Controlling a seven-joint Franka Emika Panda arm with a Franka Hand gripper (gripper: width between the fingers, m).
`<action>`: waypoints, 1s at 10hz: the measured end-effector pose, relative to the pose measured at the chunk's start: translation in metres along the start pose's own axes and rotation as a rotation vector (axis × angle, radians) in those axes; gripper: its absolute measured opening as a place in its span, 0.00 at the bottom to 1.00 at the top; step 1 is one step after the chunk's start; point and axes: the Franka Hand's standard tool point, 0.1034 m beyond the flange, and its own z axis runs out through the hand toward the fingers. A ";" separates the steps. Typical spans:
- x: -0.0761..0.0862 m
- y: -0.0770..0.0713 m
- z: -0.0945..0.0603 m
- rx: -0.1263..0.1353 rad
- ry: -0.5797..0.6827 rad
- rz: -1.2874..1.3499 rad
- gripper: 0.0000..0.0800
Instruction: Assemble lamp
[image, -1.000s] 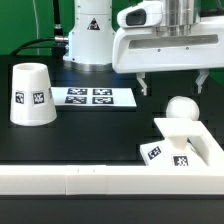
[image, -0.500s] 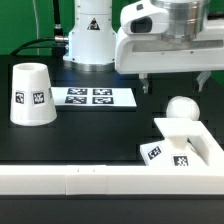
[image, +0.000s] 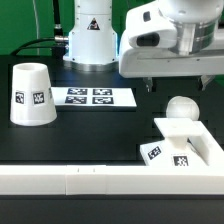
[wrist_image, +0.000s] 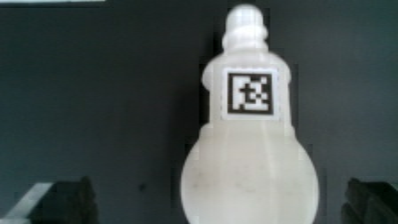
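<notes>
The white round bulb (image: 181, 109) lies on the black table just behind the square base (image: 186, 150) at the exterior view's right. In the wrist view the bulb (wrist_image: 249, 120) lies lengthwise with a square tag on its neck. My gripper (image: 177, 84) hangs open and empty just above the bulb. Its dark fingers (wrist_image: 54, 200) stand apart on either side of the bulb's round end, and my gripper (wrist_image: 214, 205) touches nothing. The conical shade (image: 30, 95) stands mouth down at the exterior view's left, far from the gripper.
The marker board (image: 93, 97) lies flat at the back middle, in front of the arm's white pedestal (image: 92, 35). A long white rail (image: 90, 182) runs along the near edge of the table, and the base rests against it.
The gripper and wrist have shifted a little to the exterior view's right and now stand more squarely over the bulb. The lamp parts have not moved.
</notes>
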 end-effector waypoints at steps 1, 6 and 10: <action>-0.006 -0.003 0.005 -0.009 -0.086 -0.007 0.87; 0.003 -0.005 0.025 -0.021 -0.314 -0.014 0.87; 0.006 -0.010 0.039 -0.028 -0.311 -0.019 0.87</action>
